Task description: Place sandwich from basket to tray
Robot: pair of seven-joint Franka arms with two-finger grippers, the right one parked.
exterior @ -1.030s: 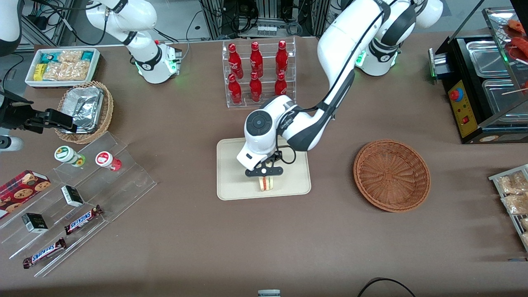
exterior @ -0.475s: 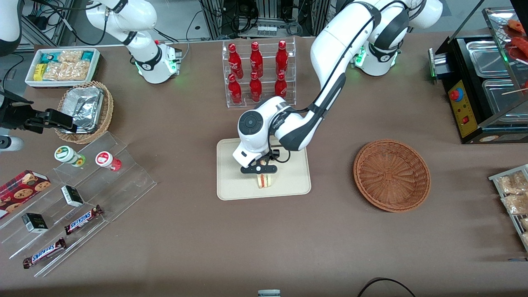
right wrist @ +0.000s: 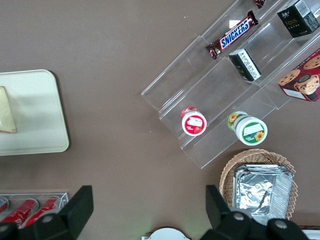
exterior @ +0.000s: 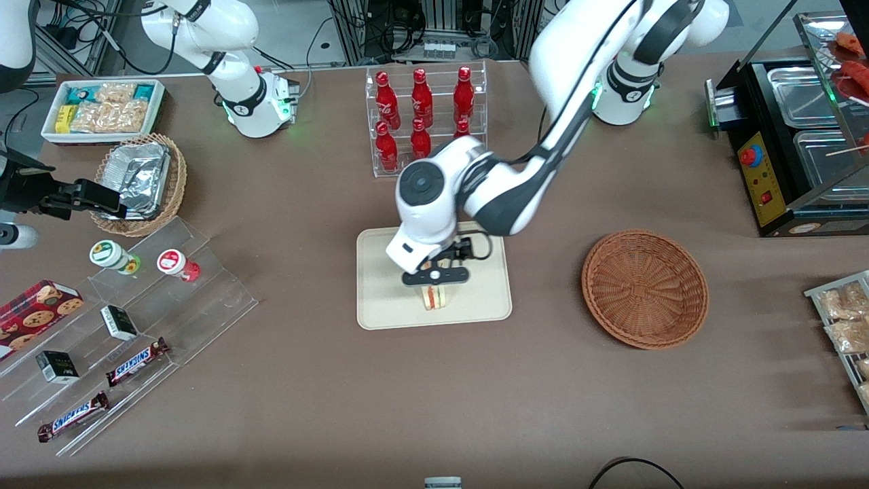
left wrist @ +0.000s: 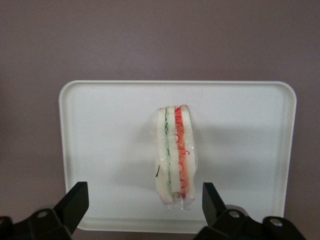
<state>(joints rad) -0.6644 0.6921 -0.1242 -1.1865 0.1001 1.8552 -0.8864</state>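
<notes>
Now sandwich (left wrist: 174,155) edge-up, under gripper (left wrist: 145,207).

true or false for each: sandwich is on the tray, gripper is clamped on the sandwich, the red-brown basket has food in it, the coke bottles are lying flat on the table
1. The sandwich lies on the tray. True.
2. The gripper is clamped on the sandwich. False: its fingers are spread wide above the tray, not touching the sandwich.
3. The basket has food in it. False: nothing lies in it.
4. The red bottles lie flat on the table. False: they stand upright in a clear rack.
</notes>
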